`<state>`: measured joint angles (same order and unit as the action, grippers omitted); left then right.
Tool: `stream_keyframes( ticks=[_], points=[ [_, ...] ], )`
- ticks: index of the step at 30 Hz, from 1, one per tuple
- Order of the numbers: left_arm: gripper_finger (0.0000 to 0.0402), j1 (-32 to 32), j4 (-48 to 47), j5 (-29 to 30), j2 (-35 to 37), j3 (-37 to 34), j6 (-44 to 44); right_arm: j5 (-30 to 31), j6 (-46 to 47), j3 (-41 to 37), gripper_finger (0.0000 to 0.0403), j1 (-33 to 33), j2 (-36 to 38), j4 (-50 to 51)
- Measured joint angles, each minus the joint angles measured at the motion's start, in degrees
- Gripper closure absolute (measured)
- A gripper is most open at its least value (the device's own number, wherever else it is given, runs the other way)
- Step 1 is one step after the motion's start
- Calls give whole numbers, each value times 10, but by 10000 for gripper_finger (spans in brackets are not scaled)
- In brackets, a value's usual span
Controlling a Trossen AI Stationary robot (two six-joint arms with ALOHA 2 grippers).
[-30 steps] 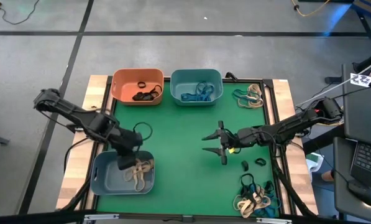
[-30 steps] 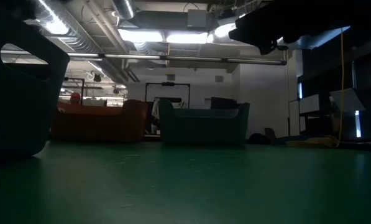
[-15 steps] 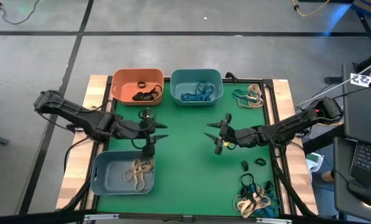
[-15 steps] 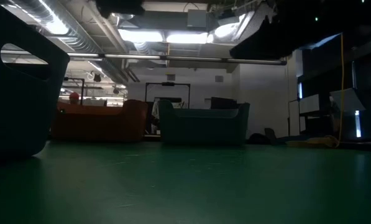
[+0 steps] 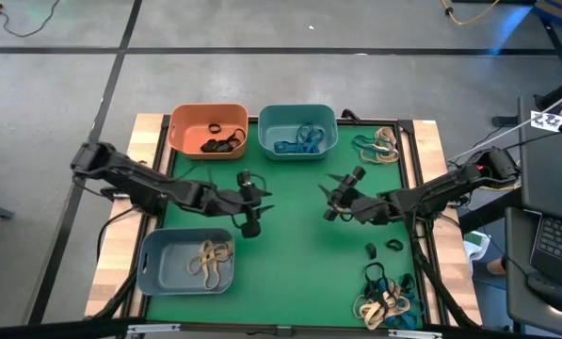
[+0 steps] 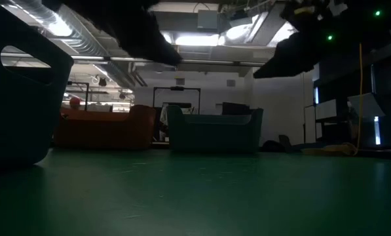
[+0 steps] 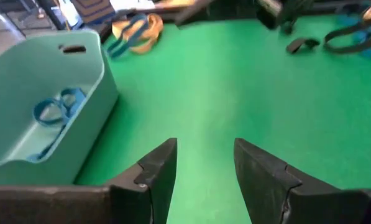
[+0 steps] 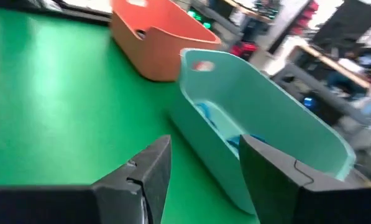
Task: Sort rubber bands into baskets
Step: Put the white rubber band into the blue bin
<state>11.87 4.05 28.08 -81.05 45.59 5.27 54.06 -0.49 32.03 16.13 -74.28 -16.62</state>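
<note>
The green mat covers the table, and on it sit three baskets: the orange basket and the teal basket side by side toward 12 o'clock, and the grey-blue basket toward 8 o'clock. The left arm reaches in from 9 o'clock and the left gripper hangs over bare mat just left of the middle, its fingers set narrowly apart with nothing between them; the teal basket lies toward its 1 o'clock, the grey-blue basket just beside it at 7 o'clock. The right arm comes in from 3 o'clock and the right gripper hangs over the mat right of the middle, its fingers also a little apart and empty, aimed at the teal basket toward its 11 o'clock. The rubber bands lie sorted in part: black bands in the orange basket, blue bands in the teal one, tan bands in the grey-blue one. Loose ones remain on the mat, a mixed heap at 5 o'clock, a smaller cluster at 2 o'clock, and two black bands near the right gripper at its 5 o'clock.
</note>
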Motion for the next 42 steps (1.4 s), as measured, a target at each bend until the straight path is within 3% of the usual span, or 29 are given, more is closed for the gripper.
stream_keyframes(
  ticks=[6,9,21,30,35,42],
  points=[
    [245,-11,61,0,-75,0,0,2,12,0,214,-54,12,83],
    [245,-15,68,0,-98,0,0,-27,27,0,214,-104,19,136],
    [245,-15,70,0,-118,0,-15,-279,99,0,214,-360,26,319],
    [245,-15,71,0,-118,0,-22,-428,97,0,214,-516,26,366],
    [245,-15,71,0,-118,0,-21,-467,96,0,214,-574,18,364],
    [245,-15,71,0,-118,0,-21,-472,96,0,214,-610,-25,361]
  ],
)
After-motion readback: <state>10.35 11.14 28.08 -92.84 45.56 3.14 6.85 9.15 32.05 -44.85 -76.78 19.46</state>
